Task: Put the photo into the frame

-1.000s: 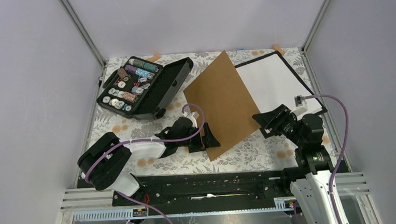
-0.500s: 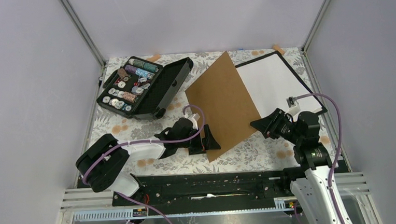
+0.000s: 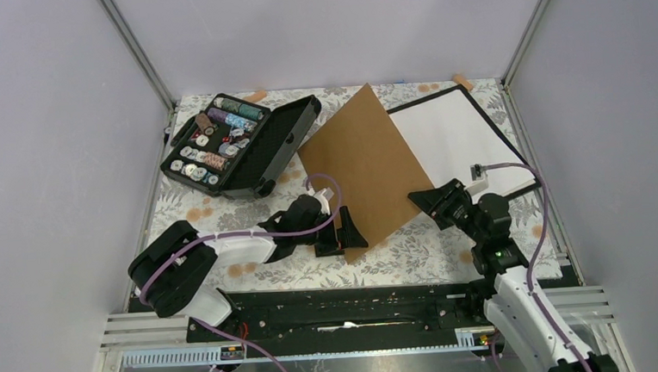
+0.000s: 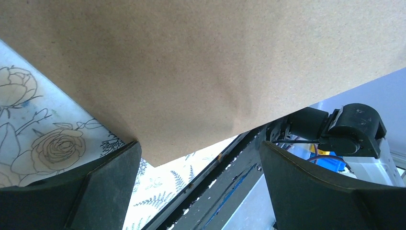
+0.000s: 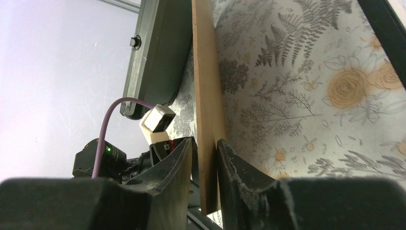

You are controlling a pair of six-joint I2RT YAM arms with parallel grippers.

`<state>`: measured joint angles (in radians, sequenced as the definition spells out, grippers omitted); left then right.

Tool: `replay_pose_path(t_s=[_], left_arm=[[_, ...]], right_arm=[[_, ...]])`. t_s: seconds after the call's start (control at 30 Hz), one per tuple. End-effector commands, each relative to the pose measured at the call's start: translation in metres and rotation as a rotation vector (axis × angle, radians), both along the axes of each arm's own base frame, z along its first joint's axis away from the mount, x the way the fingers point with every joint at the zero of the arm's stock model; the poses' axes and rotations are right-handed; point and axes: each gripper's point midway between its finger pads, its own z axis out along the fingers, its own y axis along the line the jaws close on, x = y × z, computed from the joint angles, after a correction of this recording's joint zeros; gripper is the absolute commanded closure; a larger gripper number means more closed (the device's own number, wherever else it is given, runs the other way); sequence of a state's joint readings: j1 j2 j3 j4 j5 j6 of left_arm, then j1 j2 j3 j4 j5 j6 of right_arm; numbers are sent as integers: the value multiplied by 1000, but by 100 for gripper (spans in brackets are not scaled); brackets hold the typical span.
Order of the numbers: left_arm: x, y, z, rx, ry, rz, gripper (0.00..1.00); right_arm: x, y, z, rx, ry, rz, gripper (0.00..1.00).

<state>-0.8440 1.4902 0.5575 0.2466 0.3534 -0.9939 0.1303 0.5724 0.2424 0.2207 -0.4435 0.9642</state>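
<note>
A floral worktop is enclosed by grey walls; the frame is part-hidden by a board between the right jaws; the left jaws are spread.

backing board: plain mid brown, no print
frame: thin black border, white inside
tabletop: white cover printed with grey ferns and tan-orange roses
case, far left corner of the tabletop: black
spools: mixed; green, purple, brown, teal, white
cables: purple
right gripper: black
walls: pale lilac-grey
</note>
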Motion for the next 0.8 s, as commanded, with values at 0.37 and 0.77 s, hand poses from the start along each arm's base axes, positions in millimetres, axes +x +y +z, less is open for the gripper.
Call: replay_pose_path(t_s=[0.37, 0.77], left_arm=[[14, -32, 39, -129, -53, -43, 1], [10, -29, 58, -146, -99, -70, 1]], right_arm=[[24, 45, 8, -35, -180, -116, 70], [32, 44, 0, -138, -170, -260, 89]])
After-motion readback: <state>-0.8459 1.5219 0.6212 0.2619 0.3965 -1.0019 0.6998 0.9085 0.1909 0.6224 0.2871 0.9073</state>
